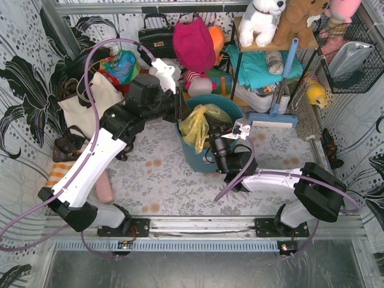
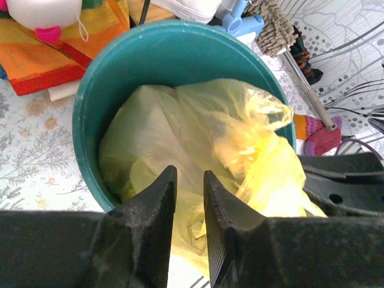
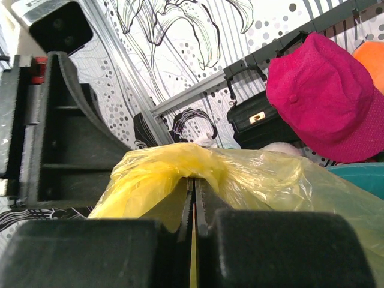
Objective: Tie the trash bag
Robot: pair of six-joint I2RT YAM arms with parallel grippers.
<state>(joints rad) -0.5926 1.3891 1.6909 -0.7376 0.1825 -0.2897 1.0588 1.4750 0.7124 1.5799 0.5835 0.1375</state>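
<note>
The trash bag (image 1: 197, 125) is thin yellow-green plastic, bunched up out of the round teal bin (image 1: 198, 159). My right gripper (image 1: 212, 134) reaches in from the right; in its wrist view the jaws (image 3: 194, 186) are shut on a gathered fold of the bag (image 3: 252, 174). My left gripper (image 1: 178, 111) hovers at the bin's left rim. In its wrist view the fingers (image 2: 190, 175) stand a narrow gap apart above the bag (image 2: 198, 132) inside the bin (image 2: 150, 54), holding nothing I can see. No white paper shows.
A pink hat (image 1: 193, 42), a black handbag (image 1: 157, 33) and a tote bag (image 1: 90, 105) crowd the back left. A blue-handled mop (image 1: 285, 72) leans at a shelf with plush toys (image 1: 264, 21). A wire basket (image 1: 351, 54) hangs at the right wall.
</note>
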